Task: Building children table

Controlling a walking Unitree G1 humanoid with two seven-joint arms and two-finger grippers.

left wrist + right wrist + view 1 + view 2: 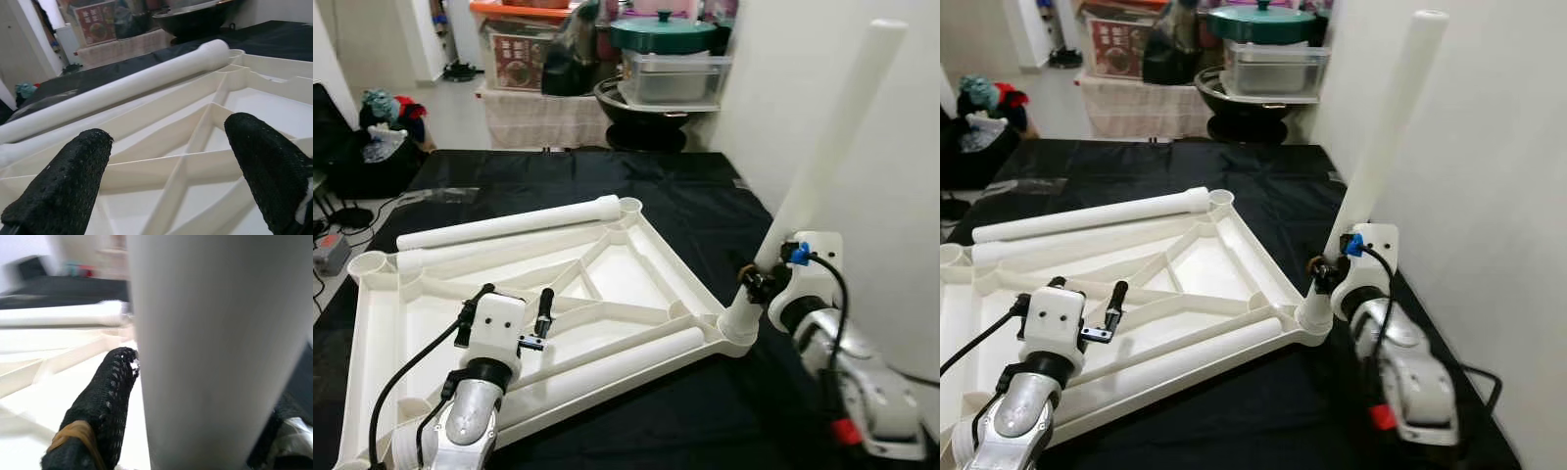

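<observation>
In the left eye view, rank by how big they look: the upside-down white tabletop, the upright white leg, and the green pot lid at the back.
1. Upside-down white tabletop, by far the largest.
2. Upright white leg, held by the right hand.
3. Green pot lid, smallest, though it sits farthest from the camera, so its true size is unsure.

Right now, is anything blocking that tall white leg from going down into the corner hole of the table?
Nothing visible blocks it. The right gripper holds the table leg tilted, its lower end already at the corner socket of the upturned tabletop. Three loose legs lie elsewhere on the frame.
</observation>
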